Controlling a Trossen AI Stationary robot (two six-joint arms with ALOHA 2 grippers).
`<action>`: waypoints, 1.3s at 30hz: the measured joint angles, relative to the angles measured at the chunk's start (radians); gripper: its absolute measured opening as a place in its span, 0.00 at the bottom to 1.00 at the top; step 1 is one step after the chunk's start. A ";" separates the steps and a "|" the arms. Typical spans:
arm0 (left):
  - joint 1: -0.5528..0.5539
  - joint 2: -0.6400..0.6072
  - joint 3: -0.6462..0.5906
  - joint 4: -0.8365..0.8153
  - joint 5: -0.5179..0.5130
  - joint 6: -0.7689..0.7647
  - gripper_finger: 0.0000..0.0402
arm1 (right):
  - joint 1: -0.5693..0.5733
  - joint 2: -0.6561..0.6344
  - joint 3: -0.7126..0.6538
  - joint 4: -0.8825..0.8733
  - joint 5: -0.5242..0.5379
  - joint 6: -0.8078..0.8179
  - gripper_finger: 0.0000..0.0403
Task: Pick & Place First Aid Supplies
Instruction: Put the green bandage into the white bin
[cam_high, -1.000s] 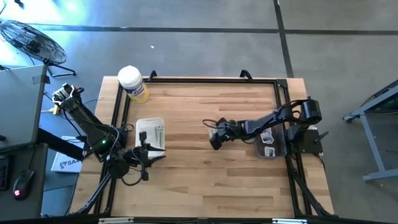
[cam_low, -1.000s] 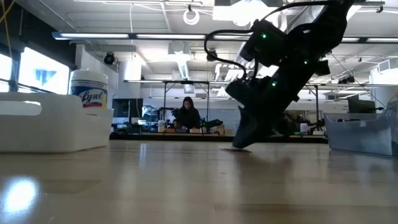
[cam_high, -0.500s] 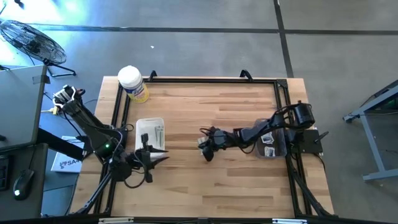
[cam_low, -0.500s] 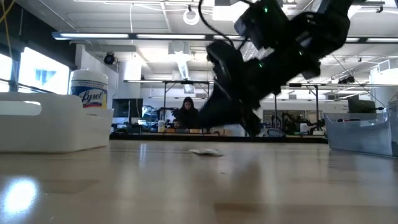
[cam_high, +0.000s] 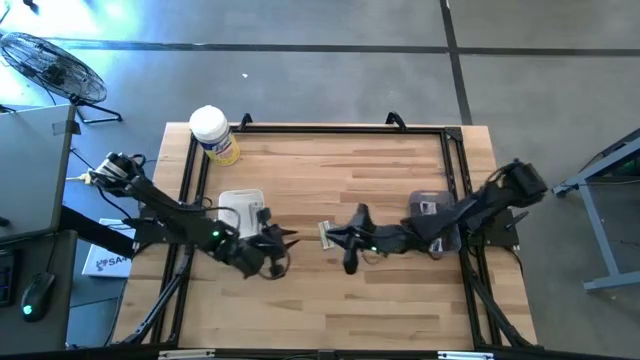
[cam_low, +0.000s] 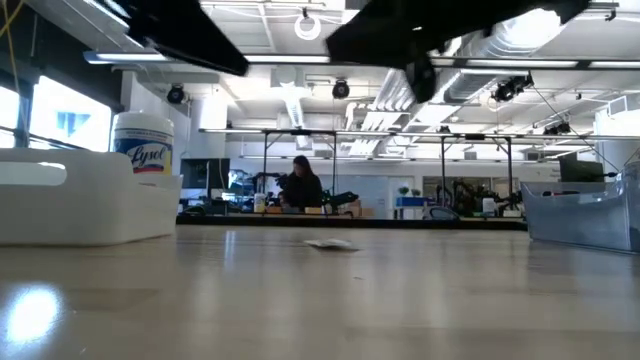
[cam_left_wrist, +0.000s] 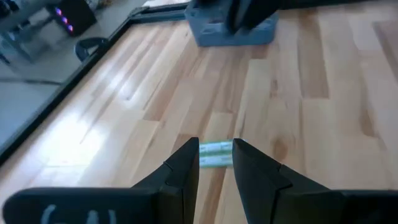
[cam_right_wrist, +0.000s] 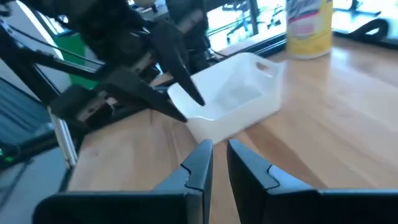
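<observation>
We see a pale green wrapped strip (cam_high: 327, 234) lying flat on the wooden desk (cam_high: 330, 170), between the two arms. The left gripper (cam_high: 287, 238) hovers beside the white bin (cam_high: 240, 204), fingers narrowly parted and empty. The right gripper (cam_high: 334, 236) hangs just by the strip, fingers slightly apart, empty

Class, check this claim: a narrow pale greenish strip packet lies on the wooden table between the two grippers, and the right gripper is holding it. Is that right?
Not quite. The narrow pale greenish strip packet does lie on the wooden table between the grippers, but the right gripper is not holding it. The low view shows the packet lying flat on the wood with nothing touching it; the left gripper holds nothing either.
</observation>
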 joint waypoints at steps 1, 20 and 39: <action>0.017 0.019 0.000 0.028 0.009 0.000 0.24 | 0.017 -0.021 -0.019 -0.003 0.030 -0.009 0.11; 0.195 0.368 0.001 0.517 0.321 0.056 0.34 | 0.196 -0.105 -0.263 0.125 0.323 -0.049 0.11; 0.223 0.592 0.128 0.412 0.306 0.092 0.41 | 0.220 -0.090 -0.262 0.137 0.290 -0.101 0.11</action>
